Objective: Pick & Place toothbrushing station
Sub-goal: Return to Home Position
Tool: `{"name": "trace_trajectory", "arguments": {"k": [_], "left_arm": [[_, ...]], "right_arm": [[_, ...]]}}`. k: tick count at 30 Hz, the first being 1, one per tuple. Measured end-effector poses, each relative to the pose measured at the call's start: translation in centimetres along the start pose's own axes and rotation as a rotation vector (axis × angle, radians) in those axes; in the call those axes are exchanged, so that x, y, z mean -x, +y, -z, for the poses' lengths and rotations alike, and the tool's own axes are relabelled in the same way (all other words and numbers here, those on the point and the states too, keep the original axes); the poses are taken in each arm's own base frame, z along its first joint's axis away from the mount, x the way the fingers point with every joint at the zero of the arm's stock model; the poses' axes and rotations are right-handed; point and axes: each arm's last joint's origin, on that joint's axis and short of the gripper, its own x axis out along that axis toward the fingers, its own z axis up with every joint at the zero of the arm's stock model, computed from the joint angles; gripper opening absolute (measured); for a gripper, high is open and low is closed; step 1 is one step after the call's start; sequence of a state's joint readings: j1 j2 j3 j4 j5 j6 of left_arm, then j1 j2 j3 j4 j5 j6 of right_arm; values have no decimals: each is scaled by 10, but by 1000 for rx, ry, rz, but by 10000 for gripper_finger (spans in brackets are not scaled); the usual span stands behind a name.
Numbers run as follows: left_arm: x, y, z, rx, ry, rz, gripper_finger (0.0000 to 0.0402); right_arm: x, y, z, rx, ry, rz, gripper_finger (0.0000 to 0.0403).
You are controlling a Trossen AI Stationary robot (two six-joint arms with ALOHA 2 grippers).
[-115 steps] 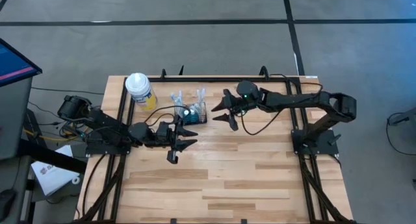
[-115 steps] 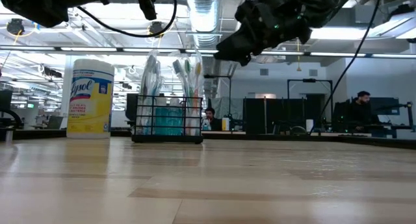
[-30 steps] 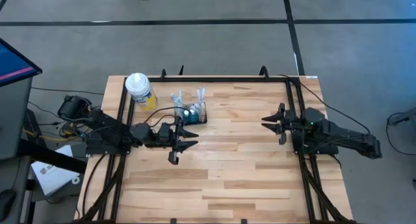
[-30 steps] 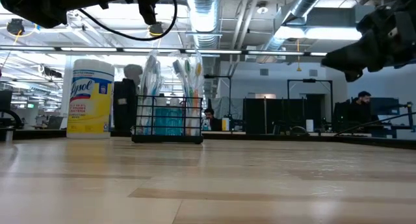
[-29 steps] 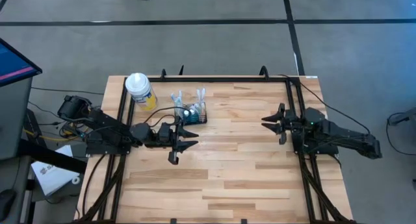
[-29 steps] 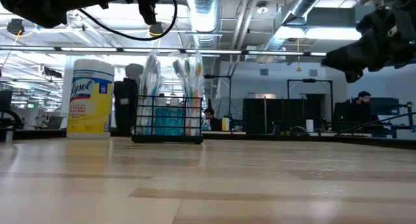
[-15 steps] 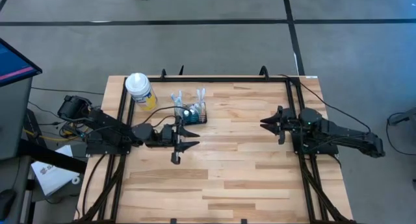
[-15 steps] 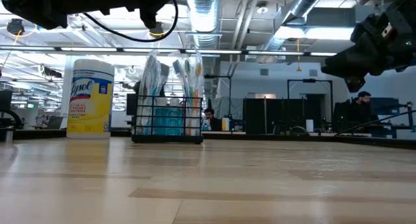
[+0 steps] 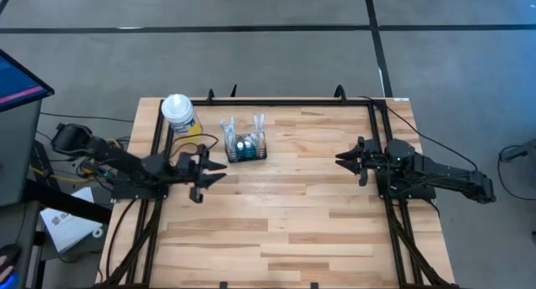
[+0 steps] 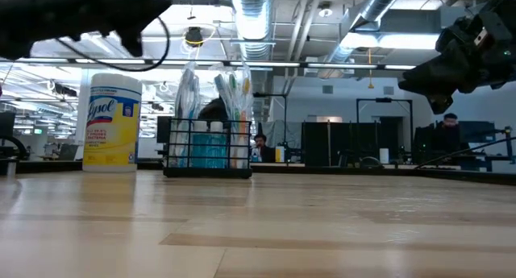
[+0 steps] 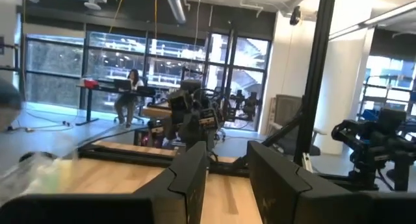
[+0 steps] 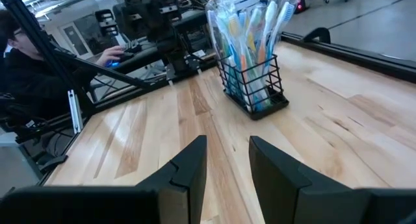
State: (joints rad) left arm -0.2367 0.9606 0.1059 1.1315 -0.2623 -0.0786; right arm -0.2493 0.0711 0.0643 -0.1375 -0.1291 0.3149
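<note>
The toothbrushing station (image 9: pixel 244 147) is a small black wire caddy holding several wrapped toothbrushes. It stands upright on its base on the wooden table, left of centre toward the far edge; the low view (image 10: pixel 208 149) and the right wrist view (image 12: pixel 253 74) show it too. My left gripper (image 9: pixel 219 170) hovers open near the table's left edge, short of the caddy on its near-left side, with nothing between its fingers (image 11: pixel 227 169). My right gripper (image 9: pixel 339 161) is open and empty at the right, pointing across the table toward the caddy (image 12: pixel 226 156).
A yellow canister with a white lid (image 9: pixel 180 115) stands at the far left, close to the caddy. Black frame rails (image 9: pixel 285 102) run along the table's far, left and right edges. Bare wood (image 9: pixel 285 222) stretches across the middle and near side. A person sits behind the table (image 12: pixel 26 74).
My left gripper has drawn back toward the table's left edge, away from the caddy, sinking slightly and staying open. My right gripper has pulled back from the caddy toward the table's right edge and turned a little. The caddy has not moved.
</note>
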Motion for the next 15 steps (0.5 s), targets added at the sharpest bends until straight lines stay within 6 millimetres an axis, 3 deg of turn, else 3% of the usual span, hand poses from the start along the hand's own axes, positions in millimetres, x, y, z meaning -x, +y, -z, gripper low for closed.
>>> {"name": "trace_trajectory", "arguments": {"k": [5, 15], "left_arm": [[24, 8, 11, -57, 16, -7, 108], [33, 14, 9, -78, 78, -147, 108]], "right_arm": [[0, 0, 0, 0, -1, 0, 106], [0, 0, 0, 0, -2, -1, 106]]}}
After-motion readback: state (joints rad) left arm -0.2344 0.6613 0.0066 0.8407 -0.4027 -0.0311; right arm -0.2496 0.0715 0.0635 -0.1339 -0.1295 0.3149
